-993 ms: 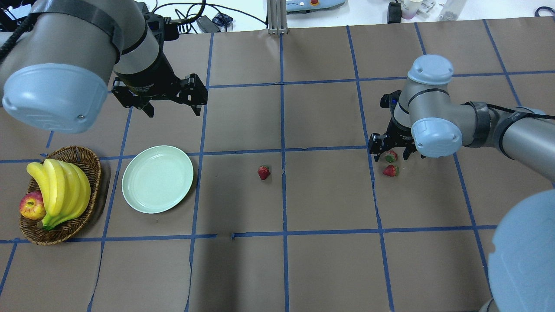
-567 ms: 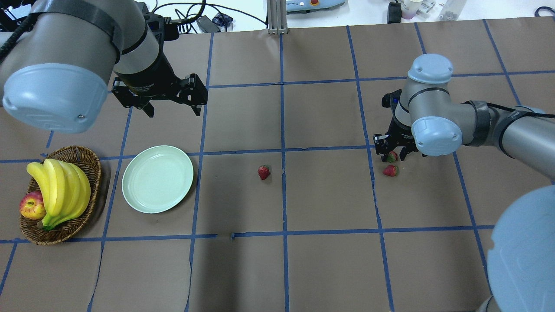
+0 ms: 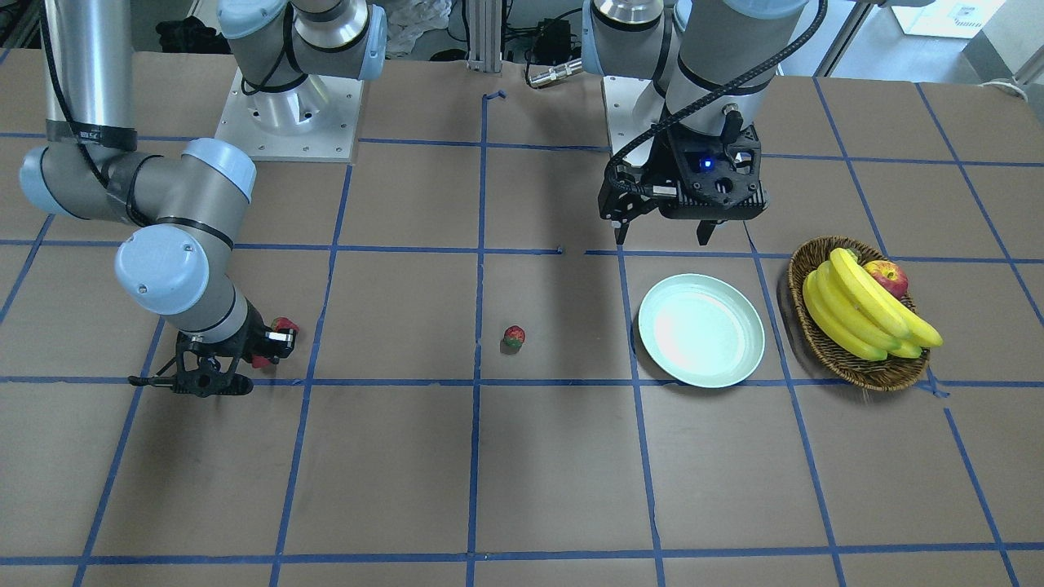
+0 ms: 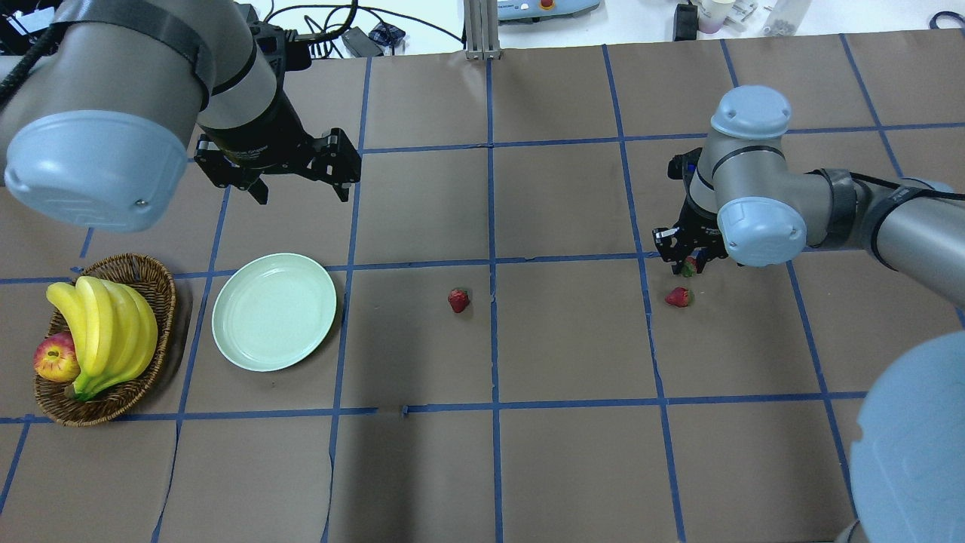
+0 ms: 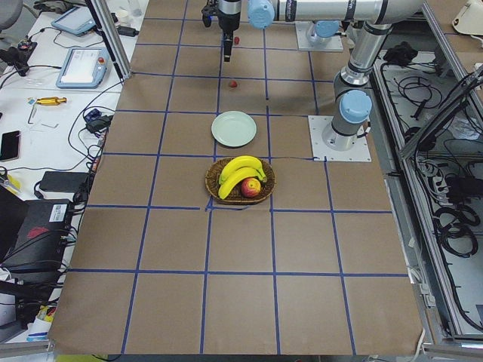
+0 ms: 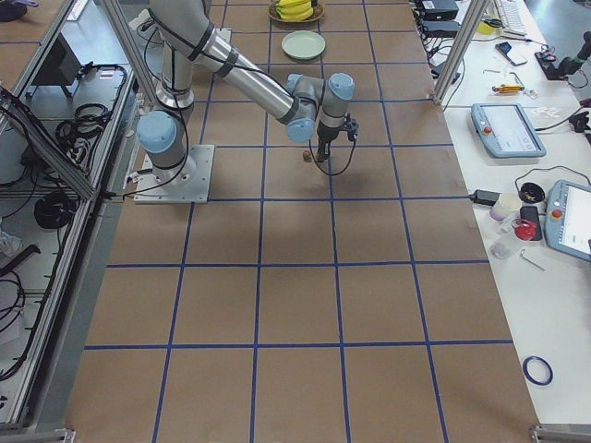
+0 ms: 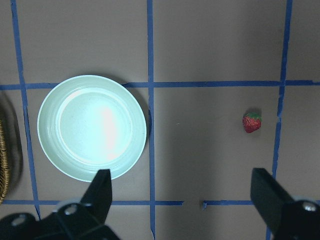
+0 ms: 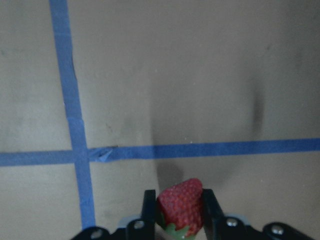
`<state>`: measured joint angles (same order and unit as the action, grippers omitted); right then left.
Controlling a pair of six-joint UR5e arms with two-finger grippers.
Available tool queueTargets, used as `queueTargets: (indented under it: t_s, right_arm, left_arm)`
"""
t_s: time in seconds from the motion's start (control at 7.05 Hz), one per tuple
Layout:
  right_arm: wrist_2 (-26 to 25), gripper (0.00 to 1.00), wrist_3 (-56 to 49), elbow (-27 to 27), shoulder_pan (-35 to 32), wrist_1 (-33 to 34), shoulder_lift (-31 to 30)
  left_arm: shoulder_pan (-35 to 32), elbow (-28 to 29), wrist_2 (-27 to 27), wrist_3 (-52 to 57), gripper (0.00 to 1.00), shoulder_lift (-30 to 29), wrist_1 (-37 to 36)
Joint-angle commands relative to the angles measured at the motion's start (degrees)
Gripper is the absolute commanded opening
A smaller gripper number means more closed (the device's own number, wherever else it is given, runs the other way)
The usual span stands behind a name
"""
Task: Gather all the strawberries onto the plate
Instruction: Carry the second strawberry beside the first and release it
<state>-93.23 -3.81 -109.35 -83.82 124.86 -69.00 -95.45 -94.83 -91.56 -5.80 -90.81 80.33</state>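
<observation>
small red strawberry [image 8: 181, 202] w/ green top is clamped mid-body by right gripper [image 4: 690, 262], well apart from round pale-mint glossy plate [image 4: 249, 339]. left gripper [image 7: 182, 189] is held wide open, empty. berry is judged light, soft, bruisable; gentle grip across widest pt is advised.

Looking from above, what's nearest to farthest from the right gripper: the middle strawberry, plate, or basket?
From the right gripper with its held strawberry:
1. The middle strawberry, at the table's centre.
2. The plate, left of centre.
3. The basket, at the far left.
</observation>
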Motion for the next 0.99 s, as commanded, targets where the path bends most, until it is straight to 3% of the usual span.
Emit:
queueTargets:
  t_s: [0.0,0.43,0.85]
  right_arm:
    - [3.1,0.0,8.3,6.5,-3.3,-1.8,-0.5]
    - [9.5,0.0,30.5,10.9,-19.8,-2.2,0.4]
    - [18.3,0.0,41.6,10.3,-33.3,-2.2,1.1]
  left_arm:
    - [0.0,-0.1,0.0,0.0,1.0,-0.1,0.0]
    - [0.1,0.1,0.0,0.0,1.0,0.0,-0.1]
    - [0.3,0.3,0.0,0.3,1.0,0.1,0.0]
